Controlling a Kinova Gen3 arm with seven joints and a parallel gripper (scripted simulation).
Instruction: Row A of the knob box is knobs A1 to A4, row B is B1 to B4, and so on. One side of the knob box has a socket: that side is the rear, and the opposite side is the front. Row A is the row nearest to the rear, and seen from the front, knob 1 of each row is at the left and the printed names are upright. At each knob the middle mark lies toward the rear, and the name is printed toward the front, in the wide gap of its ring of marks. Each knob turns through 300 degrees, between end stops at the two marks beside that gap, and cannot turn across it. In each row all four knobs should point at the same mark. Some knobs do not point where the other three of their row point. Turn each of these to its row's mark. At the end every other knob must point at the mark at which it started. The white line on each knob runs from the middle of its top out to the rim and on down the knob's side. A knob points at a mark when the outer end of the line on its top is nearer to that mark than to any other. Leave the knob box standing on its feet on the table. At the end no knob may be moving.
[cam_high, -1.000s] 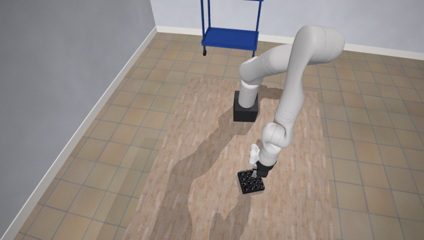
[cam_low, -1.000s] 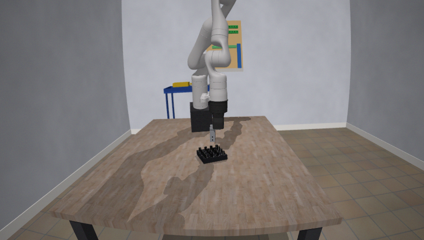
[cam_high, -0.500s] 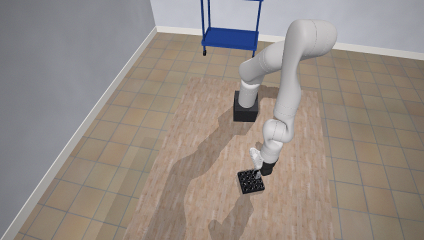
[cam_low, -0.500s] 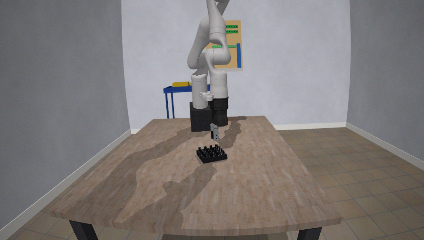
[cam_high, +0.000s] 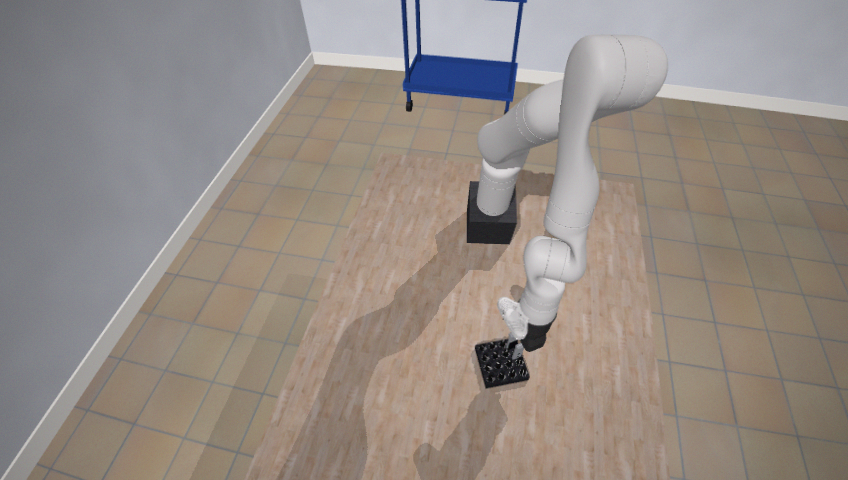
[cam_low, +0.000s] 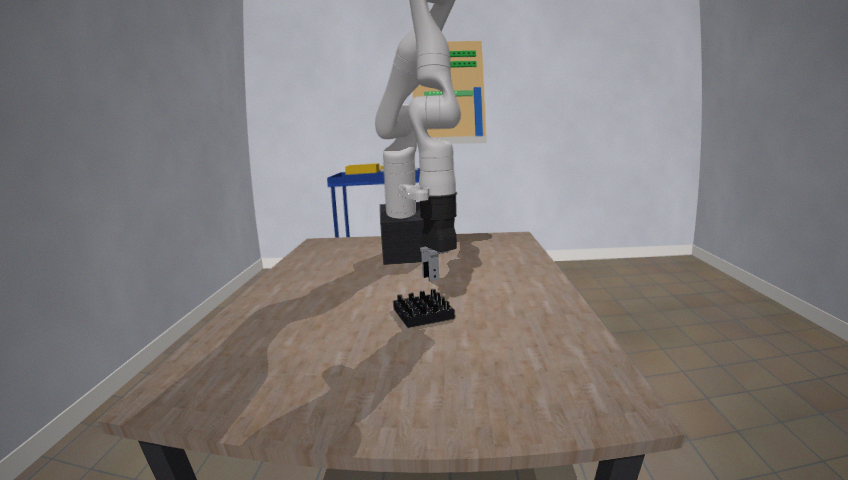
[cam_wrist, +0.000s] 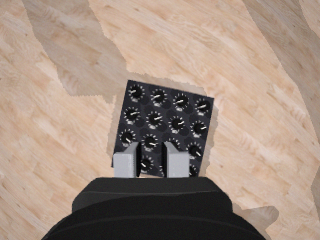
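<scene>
The black knob box (cam_high: 504, 383) (cam_low: 431, 319) (cam_wrist: 164, 132) stands on the table, turned a little in the wrist view. Its knobs form a four-by-four grid. Along the upper edge in the wrist view, the corner knob (cam_wrist: 135, 92) and the knob at the other end (cam_wrist: 202, 106) have white lines toward the lower left. The near-right knob (cam_wrist: 194, 150) has its line toward the lower right. My gripper (cam_high: 514, 352) (cam_low: 430, 277) (cam_wrist: 151, 154) is partly open and empty, above the box and clear of the knobs. Its fingers and body hide some near knobs. Printed names are too small to read; the socket is not discernible.
The wooden table (cam_high: 416, 404) (cam_low: 505, 380) carries the box and the arm's black base (cam_high: 490, 231) (cam_low: 399, 240). A blue cart (cam_high: 461, 77) (cam_low: 363, 179) stands on the floor beyond the table. Arm shadows fall across the table top.
</scene>
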